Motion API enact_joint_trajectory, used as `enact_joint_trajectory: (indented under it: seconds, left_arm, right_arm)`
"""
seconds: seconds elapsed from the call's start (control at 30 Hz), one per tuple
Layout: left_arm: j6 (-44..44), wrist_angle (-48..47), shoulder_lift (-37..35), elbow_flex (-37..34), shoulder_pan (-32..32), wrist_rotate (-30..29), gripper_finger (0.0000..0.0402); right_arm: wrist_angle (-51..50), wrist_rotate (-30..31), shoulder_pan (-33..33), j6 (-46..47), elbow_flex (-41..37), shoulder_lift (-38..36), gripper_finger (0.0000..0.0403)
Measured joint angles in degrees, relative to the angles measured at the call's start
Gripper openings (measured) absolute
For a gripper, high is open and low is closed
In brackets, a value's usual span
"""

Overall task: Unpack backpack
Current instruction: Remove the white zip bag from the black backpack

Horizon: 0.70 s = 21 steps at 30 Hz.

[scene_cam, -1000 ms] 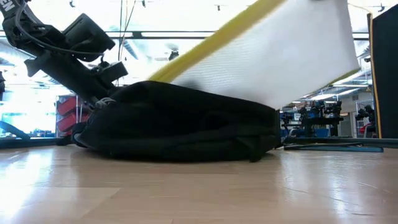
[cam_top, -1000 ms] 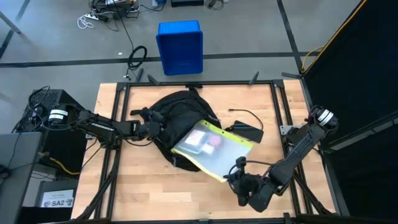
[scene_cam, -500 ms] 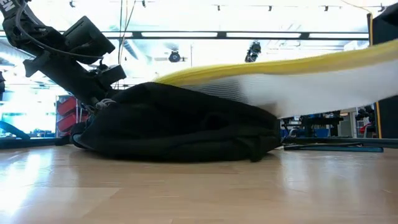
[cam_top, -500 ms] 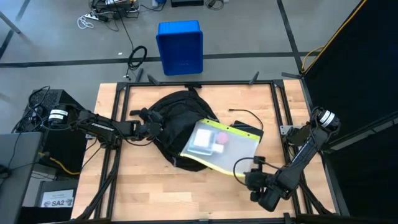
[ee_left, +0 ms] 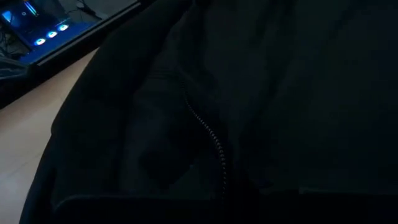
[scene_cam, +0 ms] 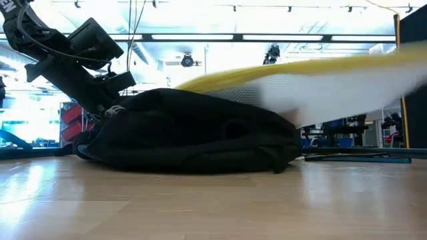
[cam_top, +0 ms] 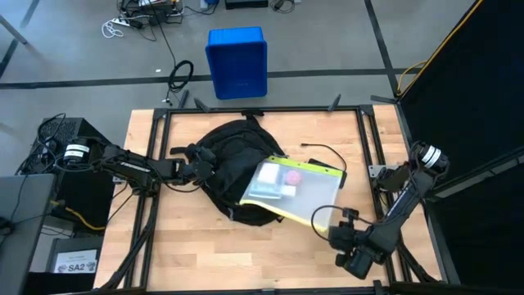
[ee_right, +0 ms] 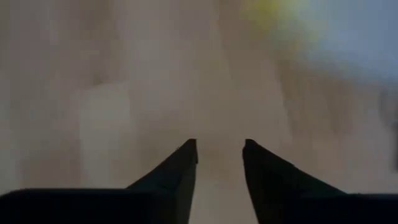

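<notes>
The backpack [cam_top: 233,168] lies slumped mid-desk [cam_top: 205,254], soft and floppy, so it probably needs pinning by a seam while contents slide out. A yellow-edged clear pouch [cam_top: 295,187] rests half across it. The left end effector [cam_top: 201,170] presses its side, fingers hidden; the right end effector [cam_top: 334,233], near the pouch's corner, holds nothing, fingers narrowly apart.

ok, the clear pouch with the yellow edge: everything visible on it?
The pouch is a flat, translucent plastic sleeve with yellow strips along both long edges. Pale flat items and something pink show through it. It lies tilted, one end resting on the backpack, the other end out over the table. The right claw sits just off its corner, apparently apart.
</notes>
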Motion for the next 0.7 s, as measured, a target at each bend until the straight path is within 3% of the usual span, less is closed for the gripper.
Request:
enact_joint_trajectory:
  seconds: [0.07, 0.2, 0.4, 0.5, 0.7]
  left_arm:
    - [0.10, 0.12, 0.00, 0.00, 0.00, 0.03, 0.0000]
    - [0.15, 0.41, 0.00, 0.00, 0.00, 0.15, 0.0000]
    - [0.18, 0.41, 0.00, 0.00, -0.02, 0.17, 0.0000]
    - [0.21, 0.43, 0.00, 0.00, -0.04, 0.17, 0.0000]
    - [0.23, 0.39, 0.00, 0.00, -0.04, 0.20, 0.0000]
  right_arm:
    - [1.89, 2.66, 1.21, -0.32, 0.00, 0.00, 0.0127]
    - [6.40, 14.94, 2.23, -6.90, 0.00, 0.00, 0.0153]
    - [18.33, 25.95, -1.88, -28.84, 1.29, 0.02, 0.0185]
    - [29.53, 26.32, -5.01, -42.49, 1.42, 0.02, 0.0199]
    - [47.92, 20.21, -10.43, -63.38, 1.44, 0.02, 0.0223]
